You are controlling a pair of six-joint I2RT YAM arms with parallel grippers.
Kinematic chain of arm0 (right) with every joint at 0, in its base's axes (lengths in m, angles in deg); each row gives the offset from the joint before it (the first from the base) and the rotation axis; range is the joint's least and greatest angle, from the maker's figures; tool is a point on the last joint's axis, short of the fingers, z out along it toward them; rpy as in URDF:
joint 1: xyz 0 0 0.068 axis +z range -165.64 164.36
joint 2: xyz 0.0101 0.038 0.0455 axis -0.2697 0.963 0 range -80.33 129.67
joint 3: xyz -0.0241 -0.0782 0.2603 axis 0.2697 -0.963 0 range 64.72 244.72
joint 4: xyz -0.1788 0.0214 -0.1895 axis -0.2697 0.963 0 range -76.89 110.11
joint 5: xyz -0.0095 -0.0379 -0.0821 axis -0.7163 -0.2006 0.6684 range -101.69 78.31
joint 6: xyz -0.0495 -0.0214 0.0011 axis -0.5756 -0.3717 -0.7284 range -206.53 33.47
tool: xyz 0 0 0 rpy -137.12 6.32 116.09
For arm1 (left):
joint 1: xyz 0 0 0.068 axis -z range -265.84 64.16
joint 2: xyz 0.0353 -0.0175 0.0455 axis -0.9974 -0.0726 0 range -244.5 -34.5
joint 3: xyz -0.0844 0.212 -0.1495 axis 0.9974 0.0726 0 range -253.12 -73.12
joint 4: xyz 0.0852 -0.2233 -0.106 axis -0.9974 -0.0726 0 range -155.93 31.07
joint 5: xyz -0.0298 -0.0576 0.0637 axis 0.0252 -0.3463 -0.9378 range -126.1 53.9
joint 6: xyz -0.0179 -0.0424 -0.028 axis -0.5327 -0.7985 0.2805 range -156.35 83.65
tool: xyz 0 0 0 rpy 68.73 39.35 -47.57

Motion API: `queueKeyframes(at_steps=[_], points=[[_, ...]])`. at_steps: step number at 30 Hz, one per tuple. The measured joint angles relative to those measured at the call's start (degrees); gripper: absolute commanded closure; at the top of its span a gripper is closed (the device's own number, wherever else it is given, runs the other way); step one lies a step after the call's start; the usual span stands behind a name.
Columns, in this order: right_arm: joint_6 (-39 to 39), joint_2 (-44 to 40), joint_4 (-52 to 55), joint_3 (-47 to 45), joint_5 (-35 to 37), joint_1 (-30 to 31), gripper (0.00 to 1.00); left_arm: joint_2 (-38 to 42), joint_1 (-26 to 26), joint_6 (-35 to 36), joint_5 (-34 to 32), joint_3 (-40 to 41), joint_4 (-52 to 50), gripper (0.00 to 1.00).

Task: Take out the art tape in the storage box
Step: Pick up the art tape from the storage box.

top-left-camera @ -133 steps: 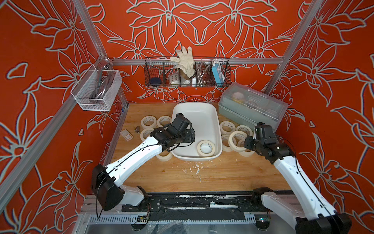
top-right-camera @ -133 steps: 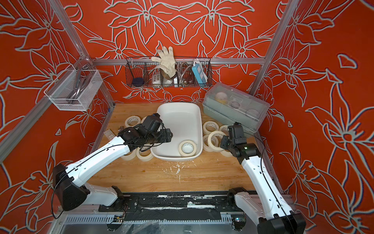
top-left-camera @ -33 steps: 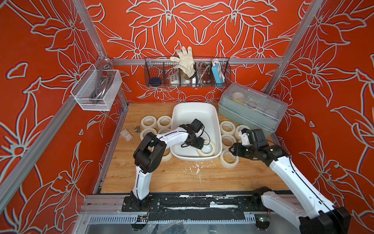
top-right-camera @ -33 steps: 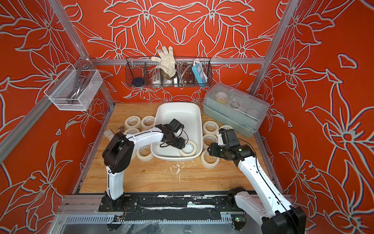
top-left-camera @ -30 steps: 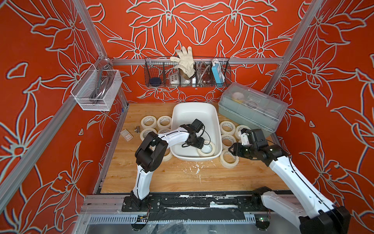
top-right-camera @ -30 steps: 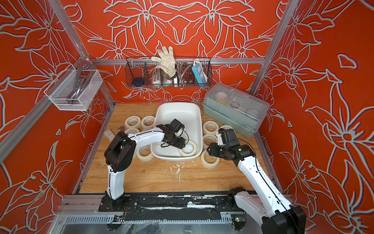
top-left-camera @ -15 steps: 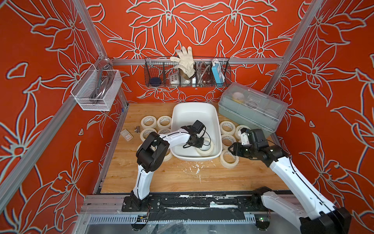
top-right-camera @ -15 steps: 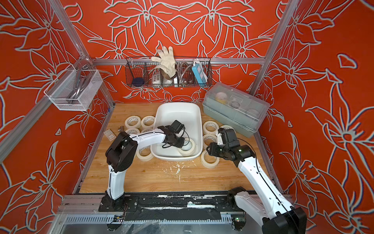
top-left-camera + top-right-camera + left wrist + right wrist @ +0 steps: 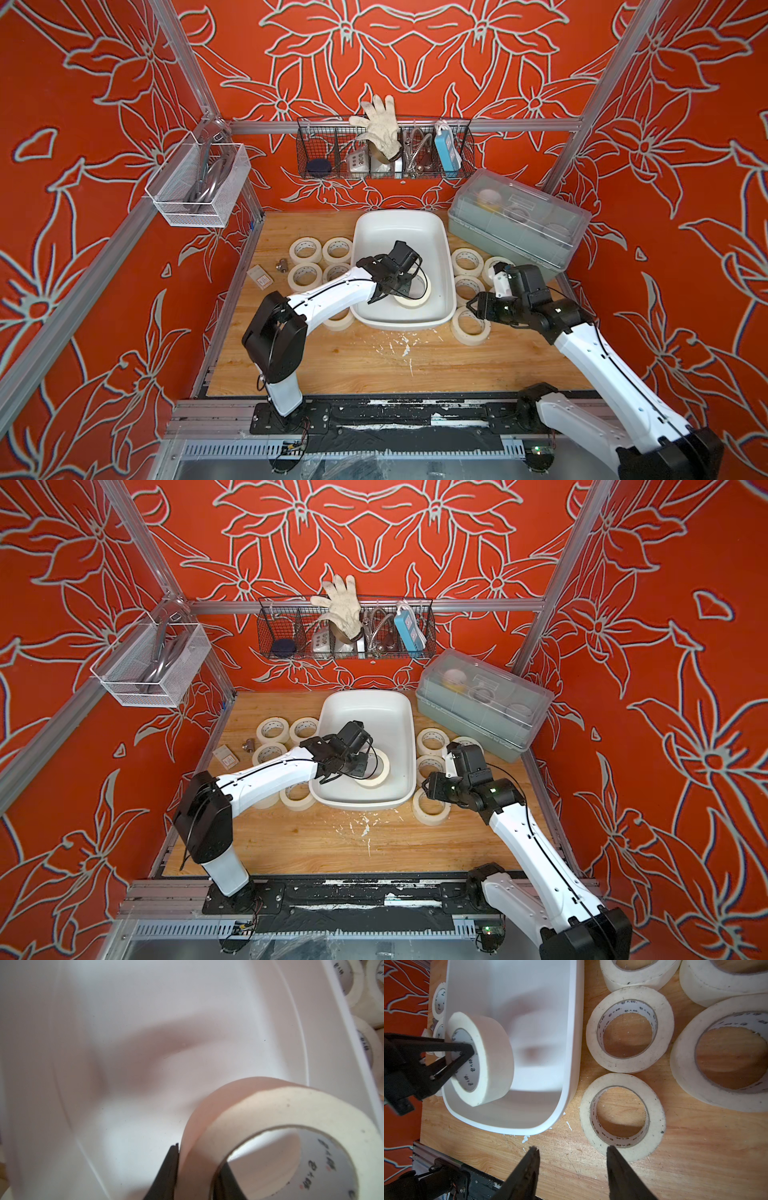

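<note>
The storage box [image 9: 401, 216] [image 9: 365, 696] is a glossy white tub at the middle of the wooden table. One cream roll of art tape [image 9: 417, 298] [image 9: 384, 771] is inside it, tipped up on edge. My left gripper [image 9: 405, 282] [image 9: 200, 1155] is shut on the wall of this art tape [image 9: 270, 1109]: one finger is outside, the other inside the core. The right wrist view shows the same grip [image 9: 465, 1051] on the roll [image 9: 494, 1053]. My right gripper [image 9: 471, 309] [image 9: 572, 1148] is open and empty. It hangs over bare wood beside a loose roll [image 9: 656, 1126] near the box's front right corner.
Several more rolls lie flat on the wood left [image 9: 305, 249] and right [image 9: 467, 259] of the box. A grey-green lidded box [image 9: 519, 224] stands at the back right. Wire baskets hang on the back wall [image 9: 384, 153] and the left wall [image 9: 199, 187]. A small metal fitting [image 9: 283, 264] lies at far left.
My left gripper has closed on the roll in the box and tipped it up from lying flat. The right arm has moved a short way, its jaws clearly wider.
</note>
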Motion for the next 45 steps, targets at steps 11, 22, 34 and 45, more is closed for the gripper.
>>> queueKeyframes(at_steps=[11,22,34,45], points=[[2.4,3.9,-4.9,3.9,0.4,6.7,0.35,0.5,5.0,-4.3,-8.2,-9.4,-15.1,1.0],[5.4,10.9,-9.3,10.9,4.2,16.0,0.34,0.9,8.1,-9.2,-13.1,-9.8,-22.0,1.0],[6.3,21.6,-12.4,14.5,10.9,22.5,0.34,1.1,8.1,-10.7,-13.7,-9.8,-23.1,0.99],[6.3,25.4,-13.4,15.6,12.3,24.2,0.43,1.7,8.1,-11.0,-13.7,-9.8,-23.3,0.99]])
